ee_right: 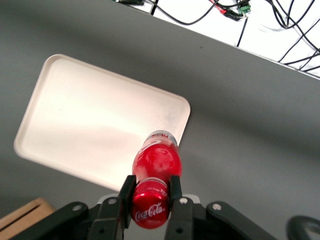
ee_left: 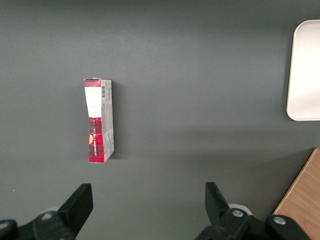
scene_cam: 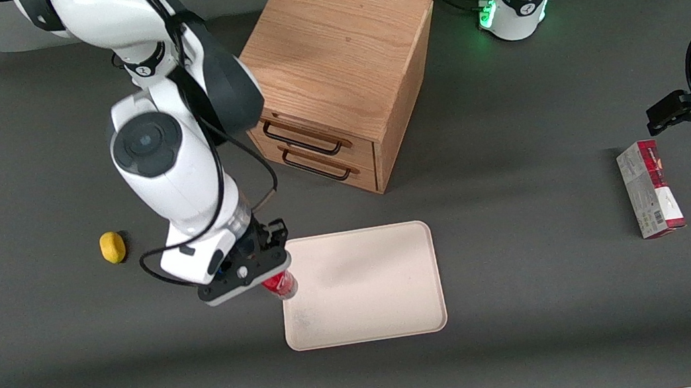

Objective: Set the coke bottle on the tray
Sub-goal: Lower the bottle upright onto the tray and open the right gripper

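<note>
So we're mid-carry imo: the end effector [ee_right: 151,199] has its fingers [ee_right: 125,192] clamped on the cap of the coke bottle [ee_right: 156,162], and the bottle hangs base-down in the air. From the front cam the bottle [scene_cam: 280,284] sits right at the rim of the tray [scene_cam: 371,284], at the tray's edge toward the working arm's end of the counter [scene_cam: 538,342]. So it's lifted but not placed yet.

Next move, best guess: shift it further in over the tray so the base clears the rim w/ some margin, then lower till the base sits flat, then let go. Setting it down half on the rim would prob tip it, it's slim and tall-ish.

Stuff I can't make out:
- how high the base is above the tray, no view shows the gap
- front cam only shows a bit of red + the clear base, rest is under the wrist
- label script is readable on the cap in the wrist cam, the body is foreshortened so idk much else
</note>
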